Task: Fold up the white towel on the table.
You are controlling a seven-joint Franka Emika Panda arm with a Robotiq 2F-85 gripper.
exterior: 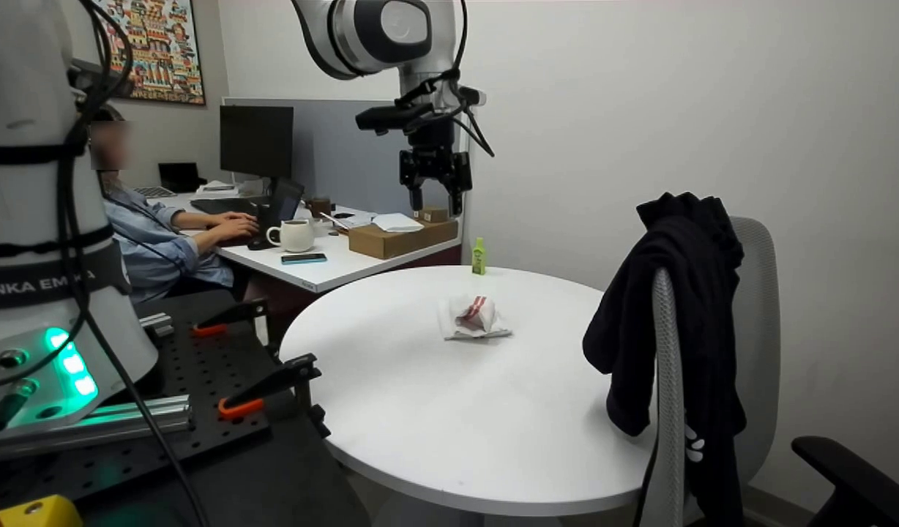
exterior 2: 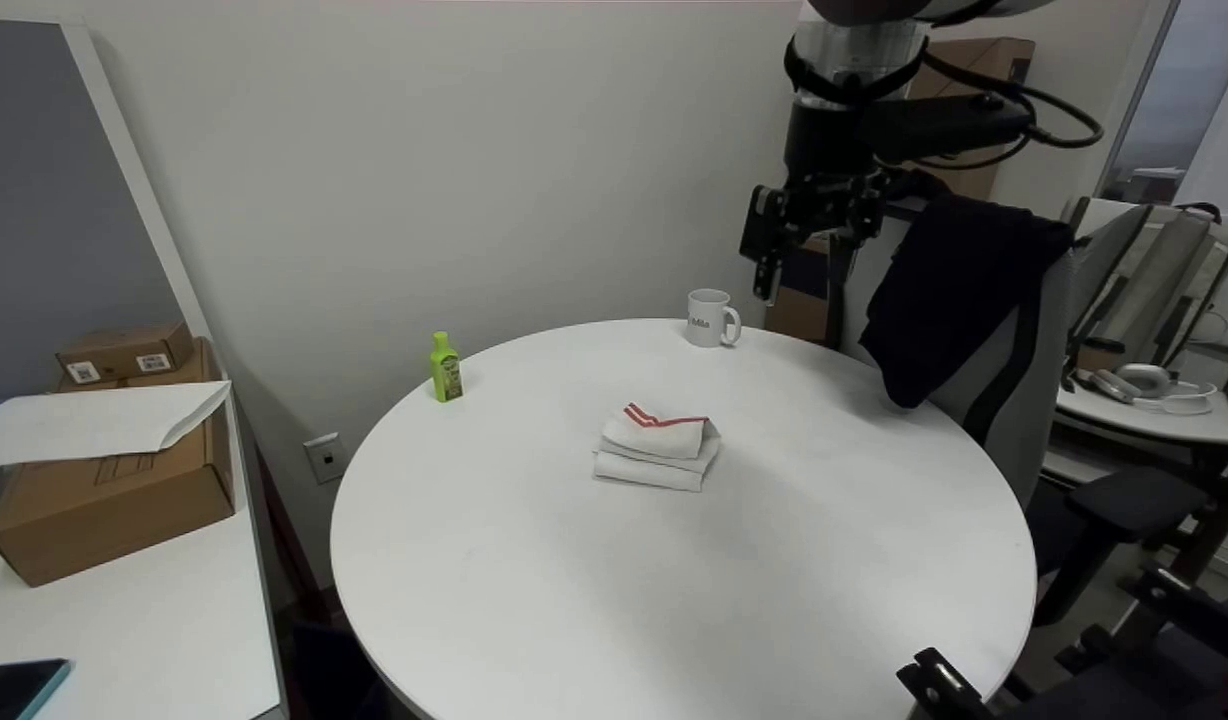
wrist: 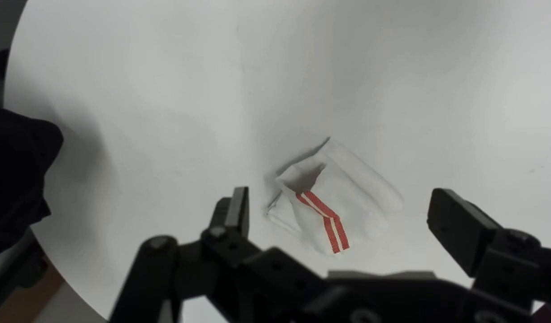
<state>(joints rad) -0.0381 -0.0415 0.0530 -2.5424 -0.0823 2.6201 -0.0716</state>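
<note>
In the wrist view we see the white towel (wrist: 356,193) a little below and right of the frame's middle, resting on the round white table (exterior 2: 614,590) as a small layered bundle; we judge the folding nearly done. The gripper (exterior: 435,203), in the upper middle of an exterior view, hangs well above the table, its jaws spread wide with nothing between them. If we tidy further, the red-striped flap (wrist: 341,233) seems the part to work on: it bulges, and a hollow gapes toward the bundle's upper left in the wrist view. We should come down straight, pinch only that top layer, draw it flat and release before rising, since a deeper bite could drag the lower folds loose.
</note>
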